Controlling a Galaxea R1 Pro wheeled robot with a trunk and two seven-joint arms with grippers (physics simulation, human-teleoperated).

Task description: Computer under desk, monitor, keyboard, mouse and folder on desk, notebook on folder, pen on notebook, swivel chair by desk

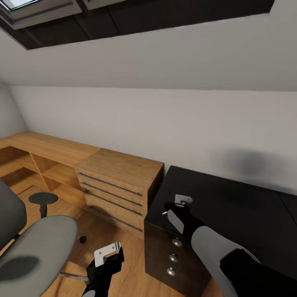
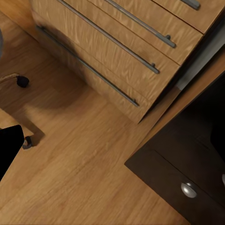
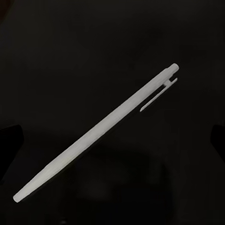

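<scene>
The white pen (image 3: 98,133) lies flat on the black desk (image 3: 70,56) top, directly under my right gripper (image 3: 112,140), whose dark fingers (image 3: 9,140) stand wide apart on either side of it without touching it. My right gripper (image 1: 173,210) hovers over the left end of the desk (image 1: 231,206), above its drawers with silver knobs (image 1: 177,242). The grey swivel chair (image 1: 37,243) stands at the lower left. My left gripper (image 1: 108,252) hangs open and empty over the floor between chair and desk.
A light-wood drawer chest (image 1: 119,177) stands against the wall just left of the desk, with low wooden shelving (image 1: 37,161) beyond it. A chair castor (image 2: 22,81) and a desk drawer knob (image 2: 189,190) show above the wooden floor (image 2: 93,159).
</scene>
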